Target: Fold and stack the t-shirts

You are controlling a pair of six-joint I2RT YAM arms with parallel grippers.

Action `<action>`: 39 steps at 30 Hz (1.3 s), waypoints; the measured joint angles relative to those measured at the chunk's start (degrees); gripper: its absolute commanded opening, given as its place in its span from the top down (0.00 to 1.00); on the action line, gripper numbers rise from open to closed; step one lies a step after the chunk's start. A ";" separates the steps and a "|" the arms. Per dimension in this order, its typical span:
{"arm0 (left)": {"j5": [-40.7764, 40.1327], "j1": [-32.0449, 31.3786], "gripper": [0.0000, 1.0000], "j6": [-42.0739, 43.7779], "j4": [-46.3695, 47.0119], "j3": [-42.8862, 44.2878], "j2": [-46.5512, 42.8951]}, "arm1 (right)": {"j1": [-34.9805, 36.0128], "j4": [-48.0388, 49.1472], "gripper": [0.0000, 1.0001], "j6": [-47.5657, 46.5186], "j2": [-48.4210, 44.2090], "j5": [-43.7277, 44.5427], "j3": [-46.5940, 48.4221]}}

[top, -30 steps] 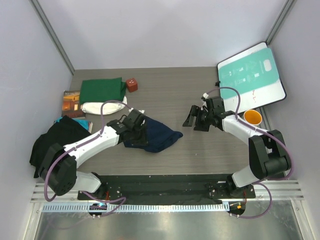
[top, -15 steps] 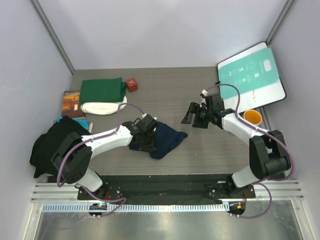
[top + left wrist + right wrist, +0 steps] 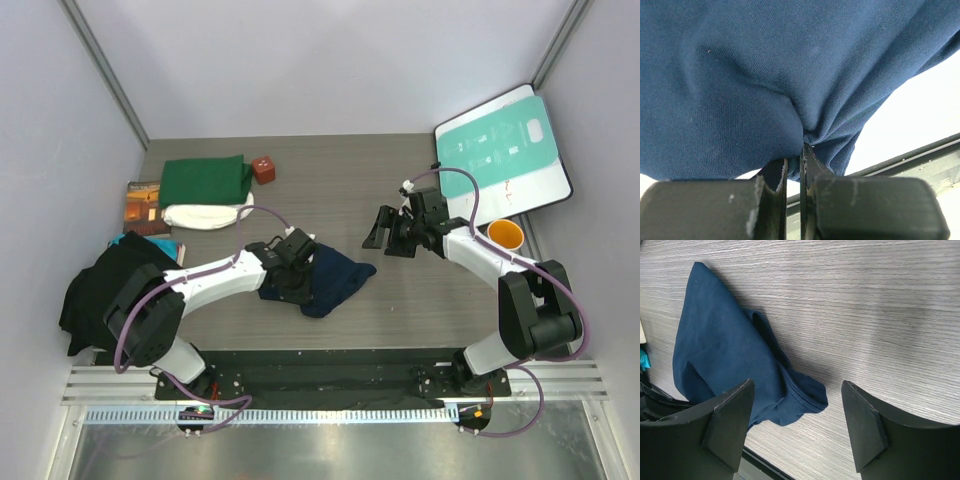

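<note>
The navy blue t-shirt [image 3: 335,280] lies crumpled on the table near the front middle. My left gripper [image 3: 293,262] is shut on its cloth; in the left wrist view the shirt [image 3: 765,80] bunches into the closed jaws. My right gripper [image 3: 385,232] is open and empty, hovering right of the shirt; its wrist view shows the shirt [image 3: 725,365] ahead, to the left on the wood. A folded dark green t-shirt [image 3: 205,180] and a rolled cream-white t-shirt [image 3: 205,214] lie at the back left.
A teal-and-white board [image 3: 503,148] leans at the back right, with an orange cup [image 3: 505,236] near it. A small red-brown block [image 3: 264,169] and a brown-orange book [image 3: 145,204] sit by the green shirt. A black cloth heap [image 3: 110,285] lies at the left.
My left gripper has dragged the navy shirt to the right and slightly forward. The right gripper has shifted slightly back, staying open.
</note>
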 measured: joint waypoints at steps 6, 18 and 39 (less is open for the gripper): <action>-0.11 0.00 1.00 -0.35 -0.15 0.00 -0.74 | 0.00 -0.09 0.24 -0.35 -1.05 0.02 -0.46; 0.79 -0.02 1.00 -2.16 -0.02 1.09 -0.92 | 0.00 -0.74 0.24 -1.55 -3.54 0.07 -2.93; 1.01 -0.02 1.00 -3.13 0.83 1.05 -1.16 | 0.02 -2.16 0.24 -2.29 -4.79 0.90 -2.93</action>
